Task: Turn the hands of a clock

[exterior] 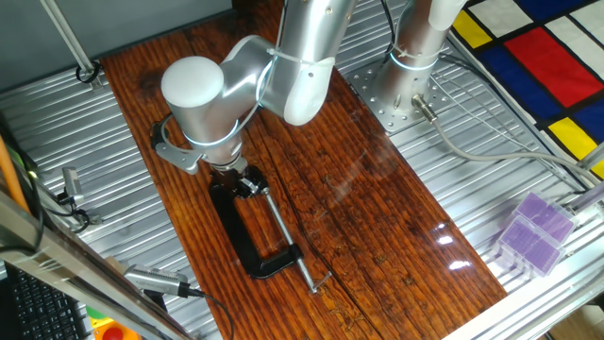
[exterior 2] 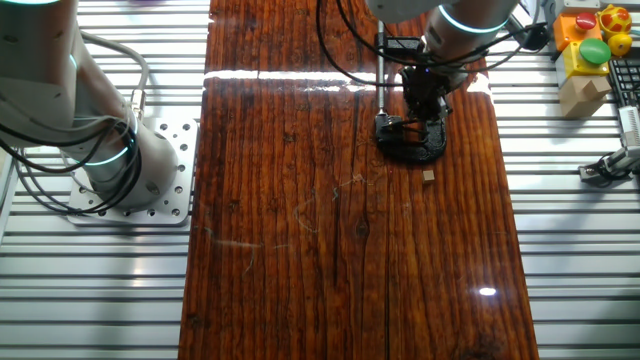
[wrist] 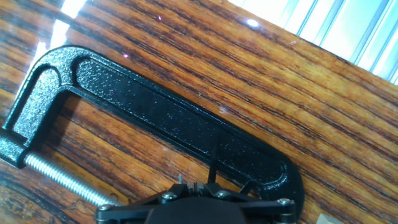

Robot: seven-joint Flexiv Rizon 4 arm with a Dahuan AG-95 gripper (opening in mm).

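Black C-clamp (exterior: 247,227) flat on the dark wooden table (exterior: 396,217), frame running from below the arm's wrist toward the near edge, threaded screw (exterior: 283,227) along its right side and ending in a small crossbar handle (exterior: 319,281) near the table's front. Gripper (exterior: 234,176) straight down onto the far end of the clamp, right at the jaw opening; fingers hidden under the silver wrist housing in one fixed view, so open or closed impossible to tell. From the other fixed view, gripper (exterior 2: 424,108) dark and low over the clamp (exterior 2: 410,140), touching or just above it, finger spacing lost against the black metal. Small tan block (exterior 2: 428,175) on the wood just beside the clamp, nearer the camera. In the hand view, clamp frame (wrist: 155,106) diagonal across the picture, screw (wrist: 59,174) at lower left, dark round edge with small screws (wrist: 199,202) at the bottom, the gripper itself; no clock hands visible. Purple plastic boxes (exterior: 533,231) close together on the slatted metal surface at right. Red and green buttons (exterior 2: 590,40) on a yellow box at far right.
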